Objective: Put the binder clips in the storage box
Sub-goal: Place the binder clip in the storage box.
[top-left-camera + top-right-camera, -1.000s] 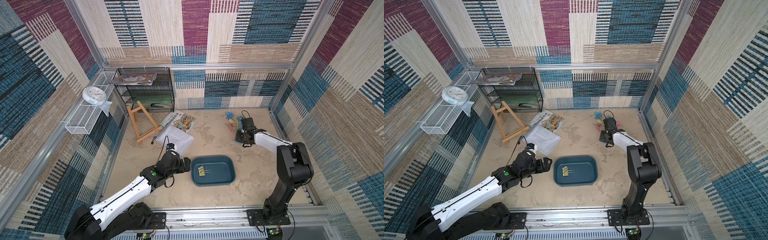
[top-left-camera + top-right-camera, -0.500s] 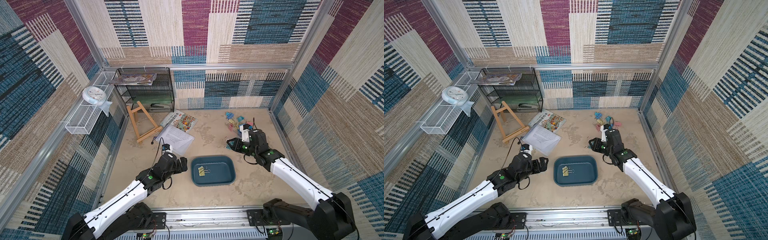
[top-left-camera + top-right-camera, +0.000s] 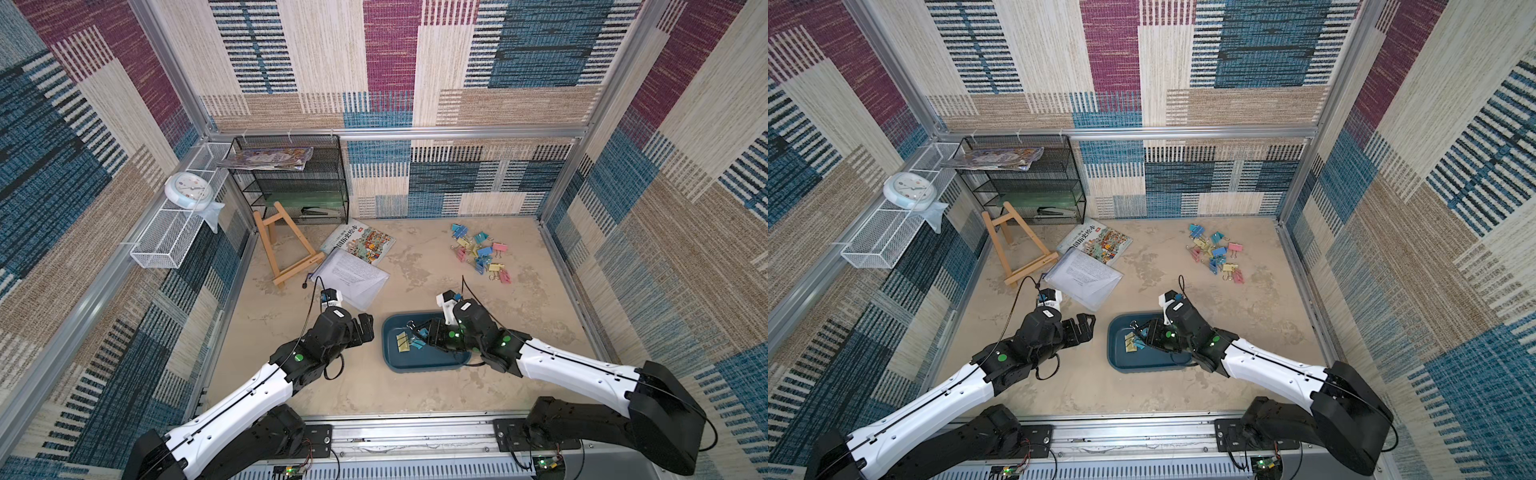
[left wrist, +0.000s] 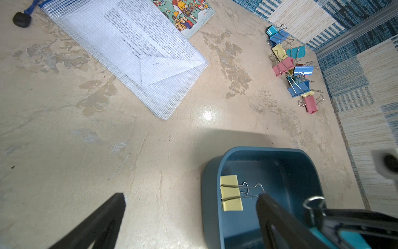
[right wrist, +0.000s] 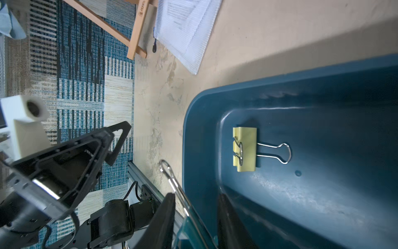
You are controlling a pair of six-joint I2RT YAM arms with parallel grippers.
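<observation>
Right tool (image 3: 1147,335) (blue clip (image 3: 1143,331)) over box (image 3: 1133,362)

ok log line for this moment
right gripper: shut on teal metal binder clip over dark teal plastic storage box | left gripper: open, empty | yellow clip in box | pastel clip pile on table

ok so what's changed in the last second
The right gripper swung from the clip pile back to over the storage box, carrying a blue clip. The left gripper, open beside the box, the yellow clip inside it and the pile stayed put.
</observation>
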